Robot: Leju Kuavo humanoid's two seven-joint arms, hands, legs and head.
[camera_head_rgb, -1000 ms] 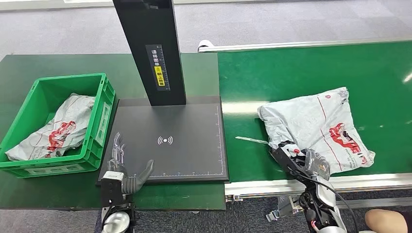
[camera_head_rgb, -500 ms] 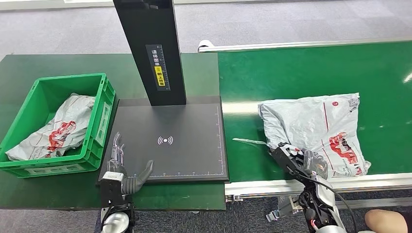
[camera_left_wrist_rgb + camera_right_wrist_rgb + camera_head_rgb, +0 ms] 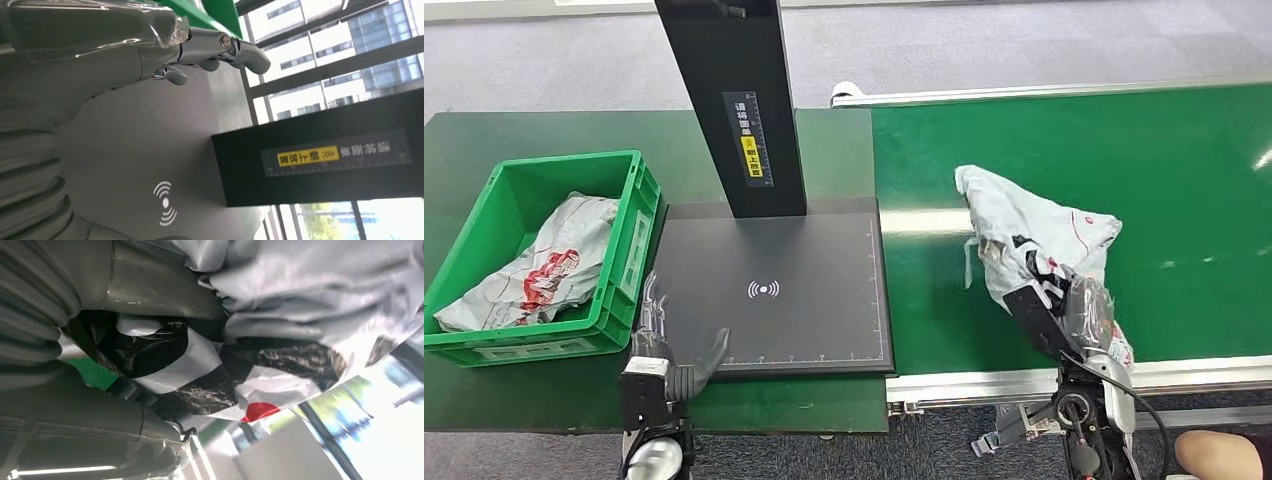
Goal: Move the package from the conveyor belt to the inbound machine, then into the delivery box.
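The right hand (image 3: 1049, 300) grips the grey package (image 3: 1034, 235), its fingers closed into the plastic, and holds it bunched up above the green conveyor belt (image 3: 1144, 160); red and black printing on it cannot be read. The left hand (image 3: 664, 345) hovers with fingers spread, holding nothing, above the inbound machine (image 3: 824, 300), whose black post (image 3: 739, 100) carries a yellow label with unreadable characters. The delivery box (image 3: 629, 240) holds another grey bag (image 3: 534, 265).

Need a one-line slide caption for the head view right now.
Right hand grips the grey package above the conveyor belt.
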